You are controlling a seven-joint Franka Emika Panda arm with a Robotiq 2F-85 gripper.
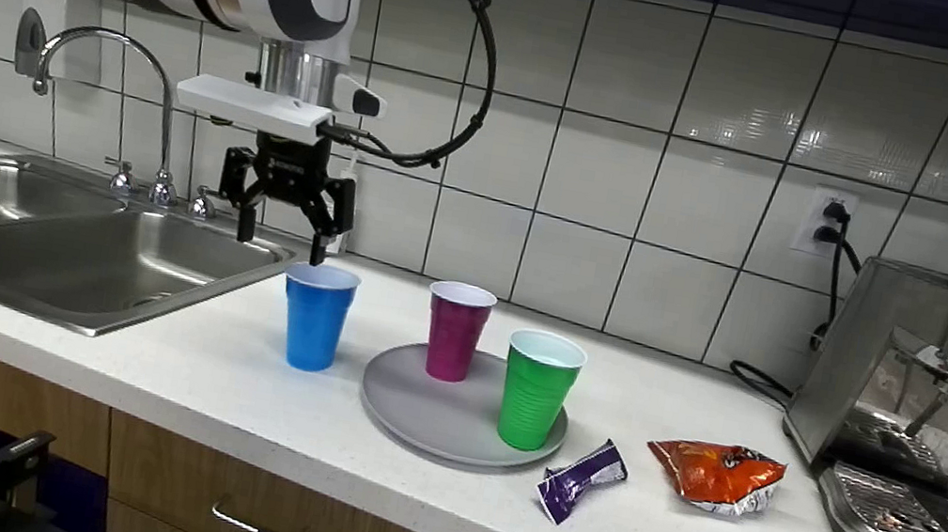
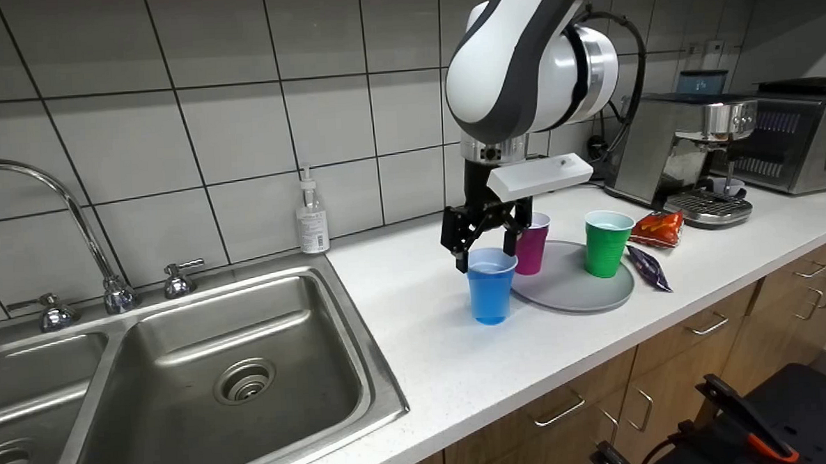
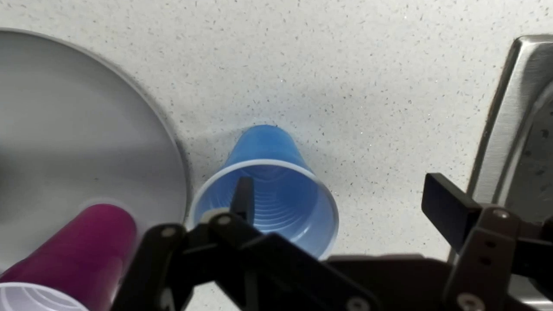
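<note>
My gripper [image 1: 282, 241] hangs with its jaws wide apart and nothing between them. Nearest to it is an upright blue cup [image 1: 315, 322] on the white counter. In the wrist view, one finger [image 3: 244, 196] overlaps the blue cup's mouth [image 3: 281, 203], while the opposite finger [image 3: 447, 207] is over the counter by the sink's edge. Whether a fingertip touches the rim or dips inside, I cannot tell. A magenta cup [image 1: 455, 334] and a green cup [image 1: 537, 395] stand upright on a grey plate [image 1: 405, 398] beside the blue one; the magenta cup [image 3: 82, 250] is partly cut off in the wrist view.
A steel sink [image 2: 236, 323] with a tall faucet [image 2: 70, 205] lies to one side. Past the plate are a purple wrapped snack [image 1: 583, 478], an orange bag [image 1: 712, 475] and an espresso machine [image 1: 913, 374]. Behind, a pump bottle [image 2: 312, 219] stands near the tiled wall.
</note>
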